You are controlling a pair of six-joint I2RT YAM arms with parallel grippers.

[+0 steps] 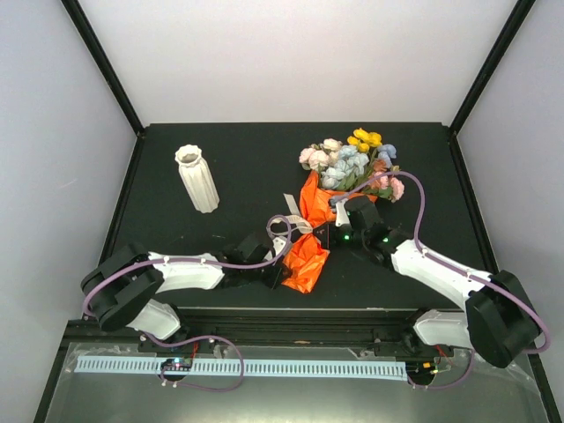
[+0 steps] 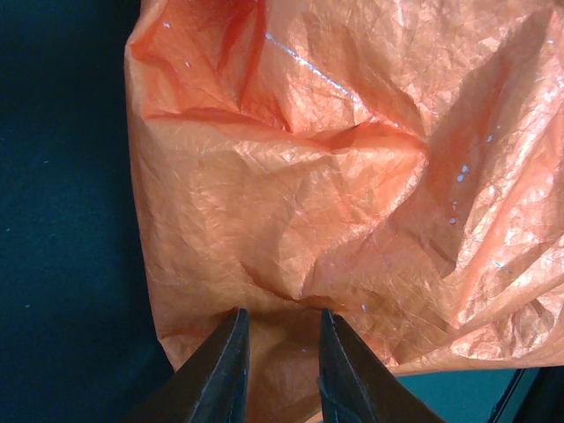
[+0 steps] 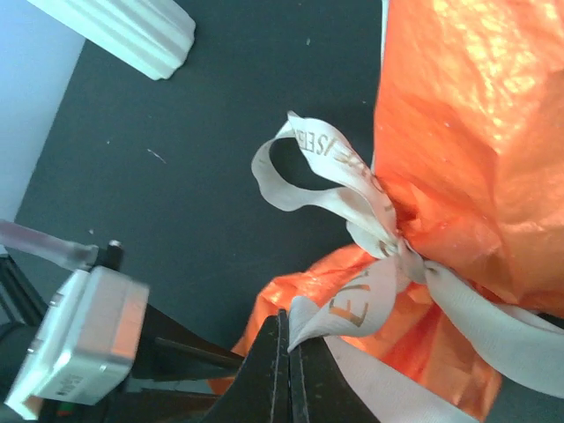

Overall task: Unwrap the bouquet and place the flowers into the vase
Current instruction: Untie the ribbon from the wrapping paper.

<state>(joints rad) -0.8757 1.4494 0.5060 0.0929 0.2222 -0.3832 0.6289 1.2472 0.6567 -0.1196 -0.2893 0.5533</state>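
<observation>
top external view: one bouquet (image 1: 310, 220) lies wrapped on the right half of the tabletop (image 1: 256, 150), its flowers (image 1: 352, 163) toward the far edge. one vase (image 1: 197, 181) stands upright far left, well apart. the right wrist view shows the one cream ribbon (image 3: 357, 308) tied round the orange paper (image 2: 335, 176); the right tool (image 3: 284, 328) is pressed together, pinching a ribbon tail. the left wrist view shows the left tool (image 2: 282, 317), its fingers a little apart with the crumpled paper's edge between; whether they pinch it i cannot tell. two arms. black tabletop, white walls, black corner posts.
</observation>
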